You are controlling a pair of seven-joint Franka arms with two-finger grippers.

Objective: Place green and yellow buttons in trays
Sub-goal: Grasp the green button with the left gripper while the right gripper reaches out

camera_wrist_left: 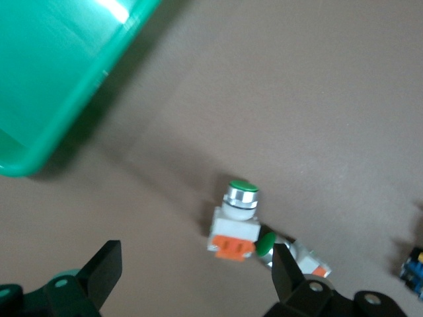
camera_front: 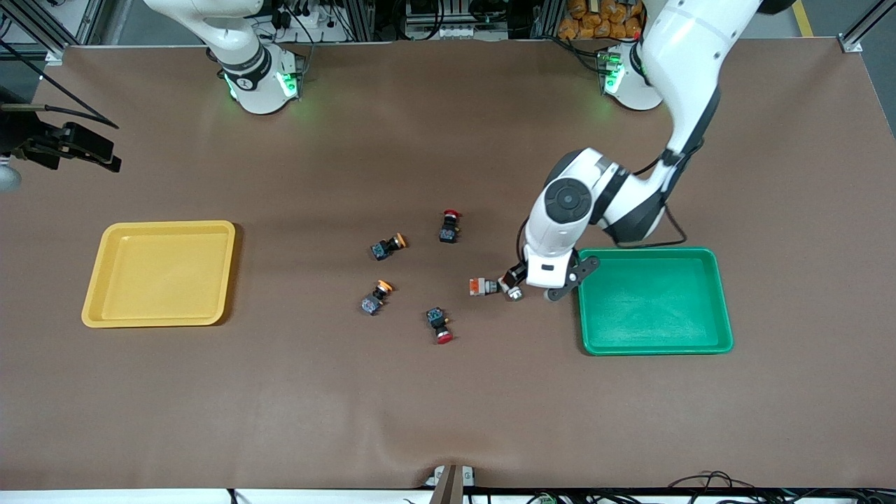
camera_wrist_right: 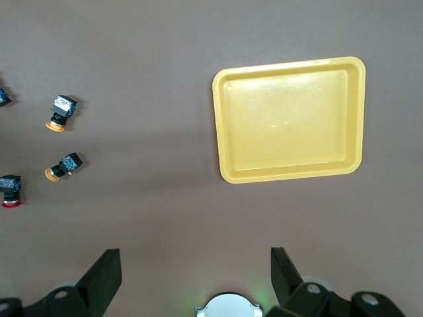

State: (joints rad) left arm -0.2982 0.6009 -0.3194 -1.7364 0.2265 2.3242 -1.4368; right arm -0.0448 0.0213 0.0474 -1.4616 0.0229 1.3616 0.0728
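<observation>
Approach is the step in hand: the left end effector [camera_wrist_left: 192,277] hangs low over two white-bodied green-capped buttons [camera_wrist_left: 234,221] that lie touching each other on the desk [camera_front: 448,420], just beside the green tray [camera_front: 724,329]. Its fingers stand wide apart and grip nothing. The next move, as I judge it, calls for dropping squarely around one button without nudging its neighbour, since the pair touch and are small, hard plastic with round metal collars that may roll.

Two black-bodied buttons with orange-yellow caps [camera_front: 387,246] lie near the desk's middle, beside two red-capped switches [camera_front: 449,227]. The yellow tray [camera_front: 98,308], shallow with rounded corners and a glossy raised rim, sits toward the right arm's end. The right end effector [camera_wrist_right: 192,277] waits high over the desk near the yellow tray, fingers apart and empty.
</observation>
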